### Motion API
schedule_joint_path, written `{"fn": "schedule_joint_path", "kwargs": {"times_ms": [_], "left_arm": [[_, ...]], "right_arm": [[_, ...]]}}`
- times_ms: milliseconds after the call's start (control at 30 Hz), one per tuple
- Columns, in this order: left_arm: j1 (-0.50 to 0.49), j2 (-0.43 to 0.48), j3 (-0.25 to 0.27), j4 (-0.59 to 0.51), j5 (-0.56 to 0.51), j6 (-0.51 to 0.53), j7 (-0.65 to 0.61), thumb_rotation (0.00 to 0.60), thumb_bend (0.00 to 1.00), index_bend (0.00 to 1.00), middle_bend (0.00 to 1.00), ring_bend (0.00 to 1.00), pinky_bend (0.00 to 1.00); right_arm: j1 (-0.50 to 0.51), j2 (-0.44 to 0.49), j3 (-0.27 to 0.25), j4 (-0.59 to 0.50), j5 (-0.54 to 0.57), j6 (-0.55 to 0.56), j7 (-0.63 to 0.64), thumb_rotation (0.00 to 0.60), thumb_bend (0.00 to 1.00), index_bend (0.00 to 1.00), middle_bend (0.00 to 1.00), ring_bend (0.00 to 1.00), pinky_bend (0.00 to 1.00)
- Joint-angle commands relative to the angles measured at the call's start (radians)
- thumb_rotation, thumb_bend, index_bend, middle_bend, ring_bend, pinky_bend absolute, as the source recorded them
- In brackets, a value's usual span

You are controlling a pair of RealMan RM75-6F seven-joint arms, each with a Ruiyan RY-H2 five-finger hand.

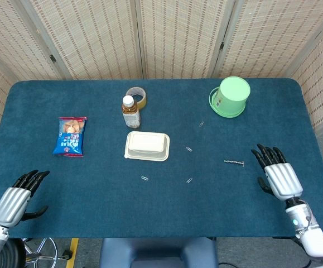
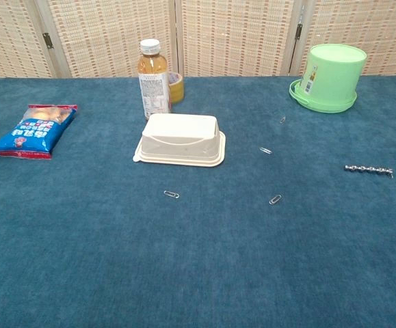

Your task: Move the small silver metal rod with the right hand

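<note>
The small silver metal rod [image 1: 234, 162] lies flat on the blue table, right of centre; the chest view shows the rod [image 2: 368, 169] near its right edge. My right hand [image 1: 278, 172] hovers to the right of the rod and a little nearer the front edge, fingers spread, holding nothing and clear of the rod. My left hand [image 1: 17, 195] hovers at the front left corner, open and empty. Neither hand appears in the chest view.
An upturned green bucket [image 1: 230, 96] stands at the back right. A cream lidded box [image 1: 146, 145], a drink bottle [image 1: 130, 111] and a tape roll [image 1: 135, 97] sit mid-table. A blue snack bag [image 1: 71, 135] lies left. Several paper clips [image 1: 189, 180] are scattered between box and rod.
</note>
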Motion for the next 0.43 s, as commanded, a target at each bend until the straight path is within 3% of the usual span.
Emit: {"fn": "schedule_joint_path", "kwargs": {"times_ms": [33,133,433], "left_arm": [[0.003,0.001,0.001,-0.003,0.004,0.008,0.001,0.6,0.3,0.0,0.17,0.1,0.18],[0.006,0.001,0.001,-0.005,0.006,0.013,0.004,0.6,0.3,0.0,0.17,0.1,0.18],[0.02,-0.004,-0.004,-0.003,0.012,0.048,0.015,0.6,0.3,0.0,0.17,0.1,0.18]], "right_arm": [[-0.159,0.0,-0.058,-0.051,-0.026,0.22,-0.082,0.6,0.47,0.0,0.0,0.0,0.0],[-0.207,-0.028,-0.07,-0.018,-0.053,0.277,-0.045,0.6,0.47,0.0,0.0,0.0,0.0],[-0.211,-0.015,-0.064,-0.02,-0.082,0.245,-0.02,0.6,0.47,0.0,0.0,0.0,0.0]]}}
